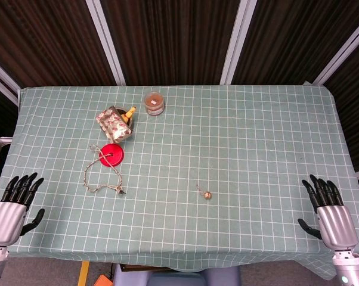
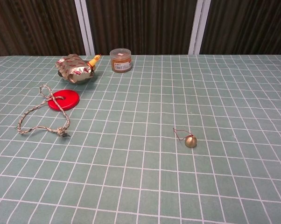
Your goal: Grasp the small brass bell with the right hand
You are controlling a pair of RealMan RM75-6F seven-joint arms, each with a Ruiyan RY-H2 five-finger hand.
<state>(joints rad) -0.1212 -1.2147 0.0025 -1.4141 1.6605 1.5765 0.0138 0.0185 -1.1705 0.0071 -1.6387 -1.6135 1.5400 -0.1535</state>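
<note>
1. The bell (image 1: pixel 208 195) lay on the desk (image 1: pixel 245 137) with a thin cord attached, right of and nearer than the red disc (image 1: pixel 112 155).
2. The right hand (image 1: pixel 330 210) was well right of the bell, fingers (image 1: pixel 320 189) spread, holding nothing.
3. The left hand (image 1: pixel 14 204) was left of and nearer than the disc, fingers spread.
4. A jar (image 1: pixel 154 103) stood beyond the disc.

Both arms are cut off by the head view's bottom edge.
</note>
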